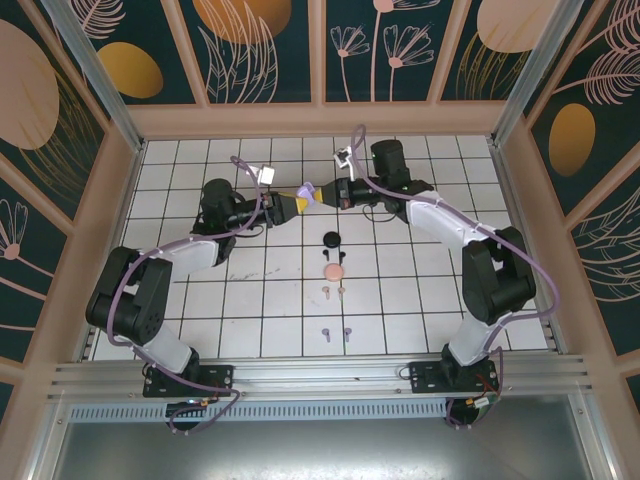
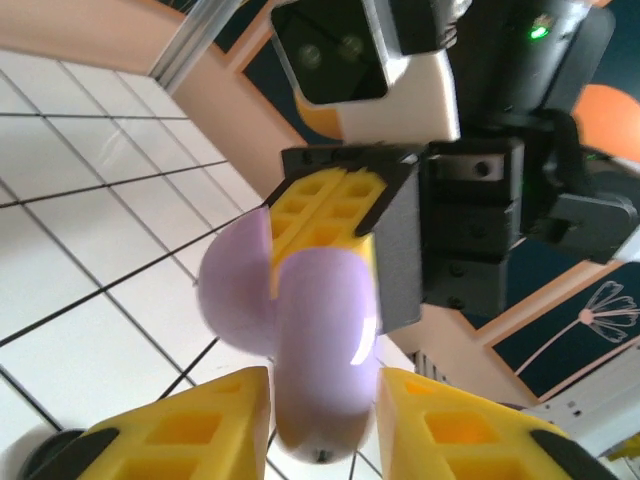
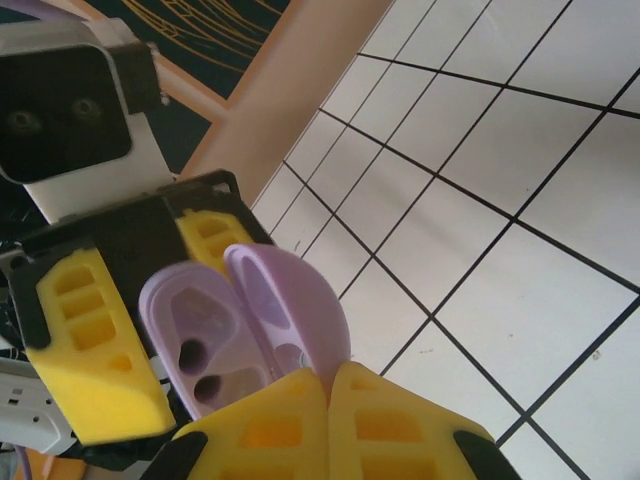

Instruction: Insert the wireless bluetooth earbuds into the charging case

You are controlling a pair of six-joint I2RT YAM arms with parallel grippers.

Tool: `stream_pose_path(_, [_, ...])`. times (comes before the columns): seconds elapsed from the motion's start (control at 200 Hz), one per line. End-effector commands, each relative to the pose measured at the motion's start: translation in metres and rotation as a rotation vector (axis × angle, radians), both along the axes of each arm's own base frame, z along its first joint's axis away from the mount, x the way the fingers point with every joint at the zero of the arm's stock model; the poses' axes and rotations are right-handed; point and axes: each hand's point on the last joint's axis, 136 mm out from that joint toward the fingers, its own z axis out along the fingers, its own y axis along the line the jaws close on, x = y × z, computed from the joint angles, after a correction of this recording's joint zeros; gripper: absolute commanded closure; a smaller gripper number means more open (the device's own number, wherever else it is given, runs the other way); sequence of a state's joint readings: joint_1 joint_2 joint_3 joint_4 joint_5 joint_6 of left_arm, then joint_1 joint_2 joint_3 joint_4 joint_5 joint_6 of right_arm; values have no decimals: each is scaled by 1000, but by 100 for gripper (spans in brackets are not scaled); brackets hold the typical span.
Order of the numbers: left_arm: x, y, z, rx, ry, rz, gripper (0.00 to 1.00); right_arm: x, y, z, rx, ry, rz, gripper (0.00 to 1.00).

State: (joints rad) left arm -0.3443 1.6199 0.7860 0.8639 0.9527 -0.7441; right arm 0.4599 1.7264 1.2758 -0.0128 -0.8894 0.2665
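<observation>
Right wrist: case (image 3: 250, 320) half behind jaws

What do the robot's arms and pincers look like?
The left arm and right arm have black joints, white links and purple cables looping alongside. The left gripper and right gripper carry chunky yellow fingers with hollow pockets and black trim, plus white camera boxes.

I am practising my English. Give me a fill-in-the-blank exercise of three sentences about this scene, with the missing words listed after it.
1. The right gripper grips the small purple plastic charging case, whose lid is ____.
2. The two tiny stemmed earbuds nearest the arm bases, on the white tiled table, are ____.
3. Between the round black case and the pink earbuds lies a round case coloured ____.

Missing words: open; purple; pink
</observation>
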Motion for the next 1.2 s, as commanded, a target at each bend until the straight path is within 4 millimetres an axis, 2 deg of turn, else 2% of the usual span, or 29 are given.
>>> stream_pose_path(0.0, [6, -1, -1, 52, -18, 44, 59, 9, 8, 15, -20, -84, 4, 100])
stream_pose_path(0.3, [3, 2, 7, 210, -84, 6, 38, 26, -1, -1, -146, -115, -28, 100])
stream_pose_path(0.33, [1, 3, 1, 241, -80, -5, 37, 28, -2, -2, -154, -116, -28, 100])
stream_pose_path(0.355, [3, 3, 8, 253, -100, -13, 35, 30, -3, -3, -163, -120, -29, 100])
stream_pose_path(0.445, [4, 6, 8, 320, -114, -32, 31, 35, -7, -8, -196, -126, -30, 100])
stream_pose_path(0.691, [25, 28, 18, 414, -142, -27, 22, 40, -22, -27, -300, -128, -39, 100])
stream_pose_path(0.781, [29, 30, 22, 426, -139, -56, 21, 36, -26, -34, -325, -125, -27, 100])
stream_pose_path(0.861, [30, 27, 15, 451, -106, -106, 21, 30, -28, -38, -336, -122, -7, 100])
stream_pose_path(0.901, [30, 26, 16, 459, -100, -133, 22, 28, -29, -39, -340, -123, 5, 100])
stream_pose_path(0.921, [32, 25, 5, 467, -69, -152, 22, 27, -29, -41, -344, -121, 10, 100])
stream_pose_path(0.986, [30, 23, -2, 471, -39, -198, 25, 23, -29, -42, -346, -120, 31, 100])
stream_pose_path(1.196, [24, 18, -7, 436, -15, -276, 31, 17, -25, -41, -326, -117, 81, 100])
